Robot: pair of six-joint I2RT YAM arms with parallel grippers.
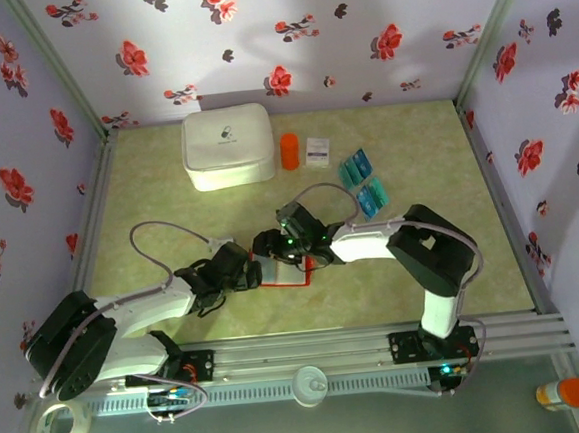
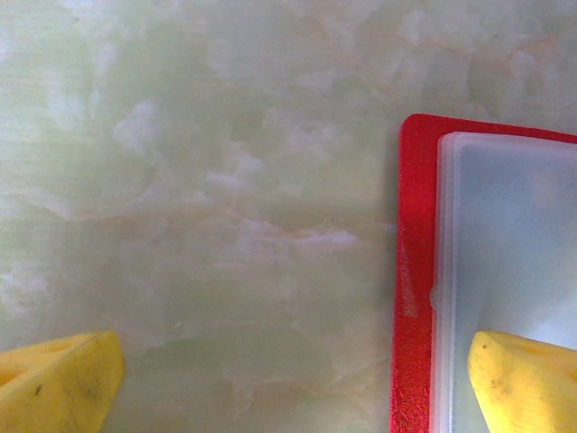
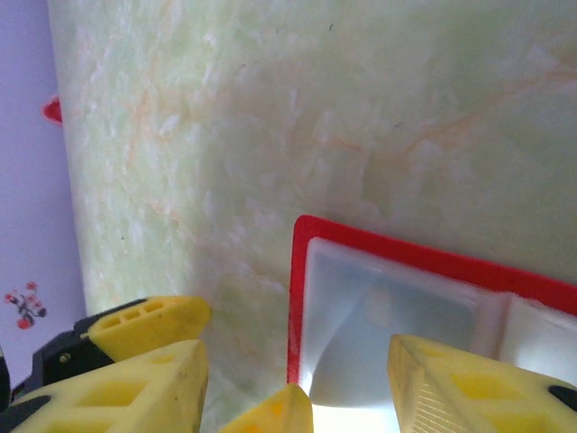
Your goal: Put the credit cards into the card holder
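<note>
The card holder (image 1: pixel 286 274) lies open on the desk (image 1: pixel 148 198) between your arms. Your left gripper (image 2: pixel 288 352) has its jaws spread wide and empty, one finger over the clear pocket (image 2: pixel 514 234). Your right gripper (image 3: pixel 297 352) has jaws half apart above the holder's corner, gripping nothing. The credit cards (image 1: pixel 362 183) lie farther back, to the right.

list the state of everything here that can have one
card holder, open, lying flat on the table, clear inside facing up
credit cards, in two small piles on the table, outside the card holder
white zip case, closed
left gripper, wide open, one finger over the card holder
right gripper, jaws apart above the card holder's corner, grip unclear
</note>
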